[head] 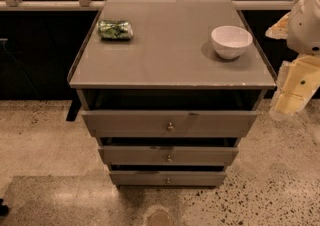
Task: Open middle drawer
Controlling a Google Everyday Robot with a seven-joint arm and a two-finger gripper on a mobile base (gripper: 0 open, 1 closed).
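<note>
The cabinet (170, 65) has three grey-taupe drawers, seen from above and in front. The middle drawer (145, 155) is the second front down, with a small round metal knob (169, 158) at its centre. The topmost drawer (130, 123) juts out above it, and a dark gap shows between the two. The lowest drawer (140, 178) sits below. My gripper (292, 92), cream and white, hangs at the right edge of the view beside the cabinet's right front corner, well away from the knob and touching nothing.
A white bowl (231, 41) stands on the cabinet top at the right. A green drink can (115, 29) lies on its side at the back left. A railing and dark glass run behind the cabinet. Speckled floor (45, 140) lies around it.
</note>
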